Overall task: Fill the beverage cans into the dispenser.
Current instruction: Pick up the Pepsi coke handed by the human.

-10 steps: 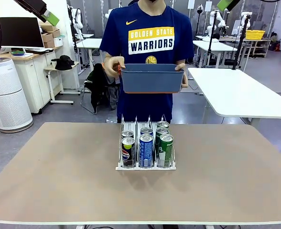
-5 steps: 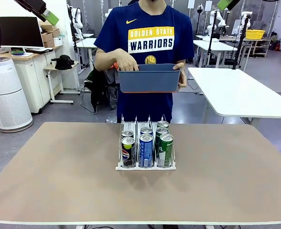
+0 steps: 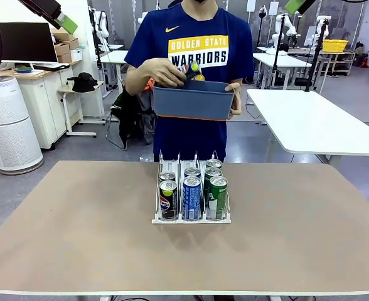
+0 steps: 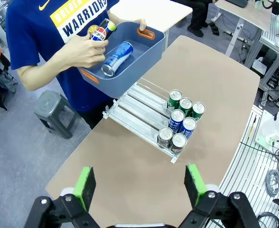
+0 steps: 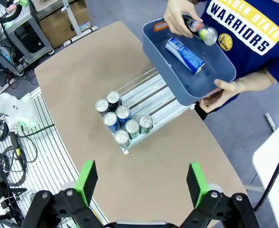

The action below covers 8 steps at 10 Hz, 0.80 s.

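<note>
Lab room, tan table (image 3: 78, 238). We note the dispenser (image 3: 191, 221) at mid-table, with seven cans (image 3: 192, 195) packed at its robot-side end. The person's hand (image 4: 80, 50) holds a dark can (image 4: 101, 32) over the blue-grey tub (image 4: 144, 52); a blue can (image 4: 116, 51) lies inside. Left gripper (image 4: 139, 184) and right gripper (image 5: 142, 183) hover high, fingers spread wide, empty.

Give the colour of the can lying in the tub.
The can is blue; it shows best in the left wrist view.

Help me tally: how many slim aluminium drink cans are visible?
9 cans: seven in the clear three-lane dispenser, a blue can lying in the blue-grey plastic tub, a dark can in the person's hand.
</note>
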Motion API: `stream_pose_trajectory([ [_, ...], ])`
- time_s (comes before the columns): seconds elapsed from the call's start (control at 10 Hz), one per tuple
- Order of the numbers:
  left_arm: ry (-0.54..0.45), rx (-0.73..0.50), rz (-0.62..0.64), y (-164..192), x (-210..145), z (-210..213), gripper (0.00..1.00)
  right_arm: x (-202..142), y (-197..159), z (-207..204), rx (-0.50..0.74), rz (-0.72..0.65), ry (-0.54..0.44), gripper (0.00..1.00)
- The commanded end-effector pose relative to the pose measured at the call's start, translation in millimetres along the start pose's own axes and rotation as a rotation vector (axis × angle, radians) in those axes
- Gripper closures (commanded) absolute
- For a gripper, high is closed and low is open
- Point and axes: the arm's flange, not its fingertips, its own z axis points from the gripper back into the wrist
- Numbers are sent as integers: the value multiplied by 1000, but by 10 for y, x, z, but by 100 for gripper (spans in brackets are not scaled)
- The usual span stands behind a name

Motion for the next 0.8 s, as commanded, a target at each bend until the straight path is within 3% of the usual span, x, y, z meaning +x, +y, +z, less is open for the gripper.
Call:
stream_pose_trajectory([
  [0.0,5,2,0,-15,-12,-4,0,-20,23,9,1,0,1,0],
  [0.7,5,2,0,-15,-12,-4,0,-20,23,9,1,0,1,0],
])
